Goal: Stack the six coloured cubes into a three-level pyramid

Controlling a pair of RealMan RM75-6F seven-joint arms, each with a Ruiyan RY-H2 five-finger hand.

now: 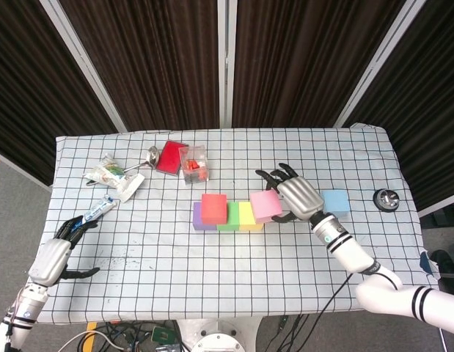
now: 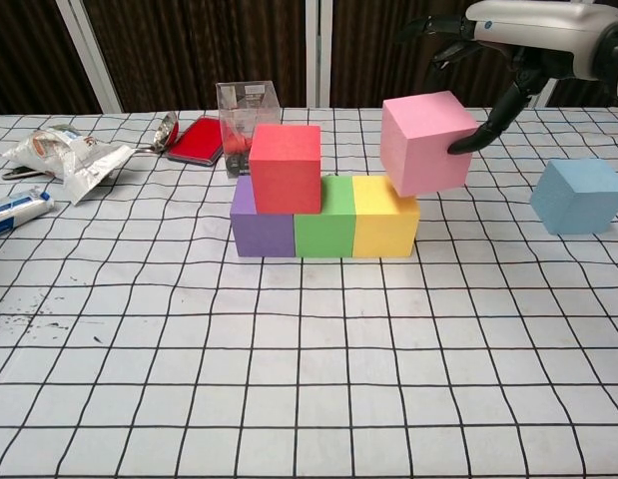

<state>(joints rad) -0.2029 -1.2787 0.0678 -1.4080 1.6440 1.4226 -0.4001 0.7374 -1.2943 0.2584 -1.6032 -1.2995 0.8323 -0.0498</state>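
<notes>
The base row, purple point(image 2: 261, 225), green point(image 2: 324, 218) and yellow point(image 2: 385, 217), is done, with red point(image 2: 286, 168) on its left. The right hand point(image 2: 533, 40) grips pink point(image 2: 425, 142) tilted over yellow; blue point(image 2: 578, 196) waits right. The left hand point(image 1: 54, 257) idles, fingers loosely curled.

— How many cubes?
— Six: purple cube point(image 2: 259, 222), green cube point(image 2: 324, 219), yellow cube point(image 2: 383, 218), red cube point(image 2: 286, 168), pink cube point(image 2: 425, 142), blue cube point(image 2: 578, 196).
— Hands?
— Two: left hand point(image 1: 53, 257), right hand point(image 1: 300, 196).

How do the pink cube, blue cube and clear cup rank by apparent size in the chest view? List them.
1. pink cube, largest-looking.
2. blue cube.
3. clear cup, farther back and partly hidden behind the red cube.
</notes>
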